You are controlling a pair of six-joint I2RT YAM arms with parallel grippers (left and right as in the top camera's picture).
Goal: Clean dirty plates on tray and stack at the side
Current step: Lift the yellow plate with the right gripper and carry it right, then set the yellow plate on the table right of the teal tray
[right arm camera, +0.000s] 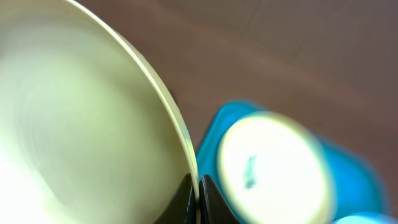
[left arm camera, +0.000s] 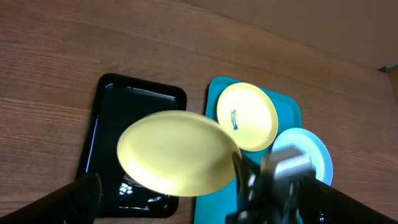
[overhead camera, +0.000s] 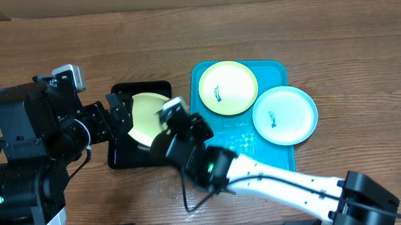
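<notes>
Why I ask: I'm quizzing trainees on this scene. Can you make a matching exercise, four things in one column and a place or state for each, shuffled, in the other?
Things:
A left hand
B right hand
C bluish plate
D black tray

Places or states:
1 lying across the right rim of the blue tray
2 open
3 shut on the rim of a yellow plate
4 partly under that held plate

Pairs: A2, B3, C1, D4

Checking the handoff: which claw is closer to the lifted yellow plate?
Right. The right claw is shut on the rim of the lifted yellow plate, above the black tray; the left claw hangs open beside its opposite edge.
</notes>
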